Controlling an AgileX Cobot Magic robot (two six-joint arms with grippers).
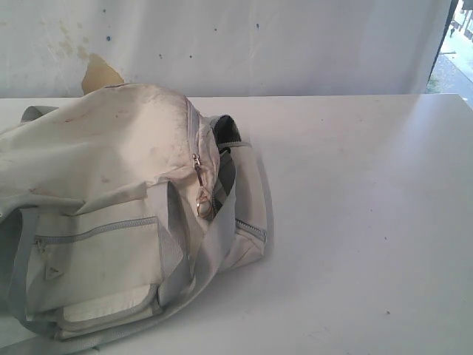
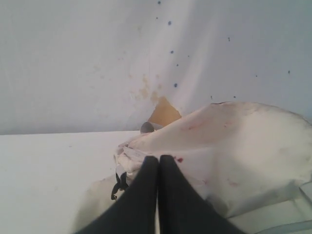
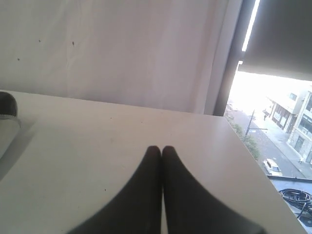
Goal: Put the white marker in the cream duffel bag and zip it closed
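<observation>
The left tool (image 2: 158, 157) has its two black fingers pressed flat together with nothing between them. Its tips hang just in front of the large, soft, smudged cream duffel bag (image 2: 243, 146), but whether they touch the fabric cannot be told. Straight ahead of this tool the bag rises in a rounded, stained hump, and a small black buckle (image 2: 118, 185) hangs at the bag's edge close beside the fingers. The right tool (image 3: 158, 147) is likewise closed tight on nothing, and ahead of its tips lies only bare white tabletop (image 3: 97, 146). A dark rounded piece (image 3: 6, 105) peeks in well off to the side of it that faces the left tool; what it is cannot be told for sure. Seen from the exterior view, the cream duffel bag (image 1: 111, 148) slumps on the white tabletop (image 1: 355, 222) on the left tool's side, well apart from the right tool's half. A grey zipper with two metal pulls (image 1: 199, 185) runs over its top, and beyond the pulls a dark gap (image 1: 225, 129) shows at the bag's end. A zipped side pocket (image 1: 96, 231) and a grey webbing strap (image 1: 177, 244) face the camera. Behind the tabletop hangs a spotted white cloth backdrop (image 1: 295, 44).
</observation>
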